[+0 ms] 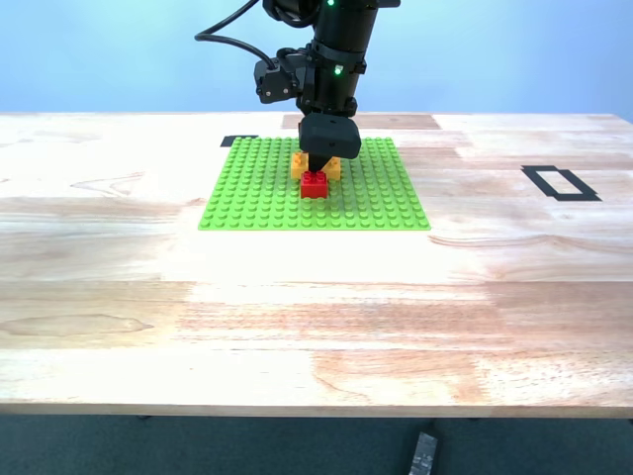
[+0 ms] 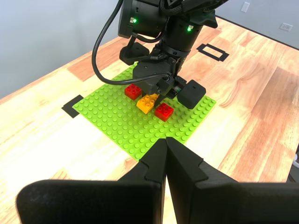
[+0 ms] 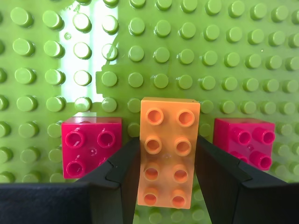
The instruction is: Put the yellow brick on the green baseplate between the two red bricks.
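Exterior view: an arm hangs over the green baseplate point(image 1: 315, 185) and hides the middle of the yellow brick point(image 1: 299, 164); only one red brick point(image 1: 315, 184) shows clearly, in front of the gripper.

Second wrist view, looking straight down, gives what that misses: first red brick point(image 3: 91, 145), then the yellow brick point(image 3: 166, 156), then the second red brick point(image 3: 245, 143), all on the green baseplate point(image 3: 187, 56), with a stud-wide gap either side of the yellow one. My second gripper point(image 3: 166, 186) has its two dark fingers point(image 3: 117, 168) flanking the yellow brick's long sides, close against it or touching; whether it actually grips, cannot tell.

First wrist view, from farther off: my first gripper point(image 2: 166, 168) is well clear of the baseplate point(image 2: 121, 123), fingers pressed together, nothing between them. It sees the row of bricks point(image 2: 147, 102) under the other arm.

Around: wooden table point(image 1: 316, 317), black tape marks by the baseplate's far corner point(image 1: 237, 141) and a tape rectangle point(image 1: 560, 183) at the exterior view's right.
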`<act>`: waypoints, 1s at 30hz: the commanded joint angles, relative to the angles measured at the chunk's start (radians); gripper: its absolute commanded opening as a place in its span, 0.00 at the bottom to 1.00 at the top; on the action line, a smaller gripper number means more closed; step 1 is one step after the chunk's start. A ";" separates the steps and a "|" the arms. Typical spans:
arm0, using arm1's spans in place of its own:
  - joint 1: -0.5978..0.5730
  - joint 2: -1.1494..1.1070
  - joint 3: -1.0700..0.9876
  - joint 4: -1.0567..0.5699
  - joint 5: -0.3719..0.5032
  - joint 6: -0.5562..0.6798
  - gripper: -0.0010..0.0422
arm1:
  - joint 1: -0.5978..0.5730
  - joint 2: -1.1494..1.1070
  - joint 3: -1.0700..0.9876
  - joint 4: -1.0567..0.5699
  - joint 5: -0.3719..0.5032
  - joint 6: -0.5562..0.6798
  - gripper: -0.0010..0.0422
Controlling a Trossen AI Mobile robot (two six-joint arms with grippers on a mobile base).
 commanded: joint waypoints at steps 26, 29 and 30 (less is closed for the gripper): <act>0.000 0.000 0.000 -0.005 0.000 0.001 0.02 | -0.001 -0.060 0.000 0.008 0.010 0.041 0.55; 0.000 0.000 0.000 0.000 0.000 0.001 0.02 | -0.009 -0.080 0.000 0.020 0.013 0.056 0.54; 0.000 0.000 0.000 0.002 0.000 0.000 0.02 | -0.012 -0.082 0.000 0.023 0.012 0.061 0.53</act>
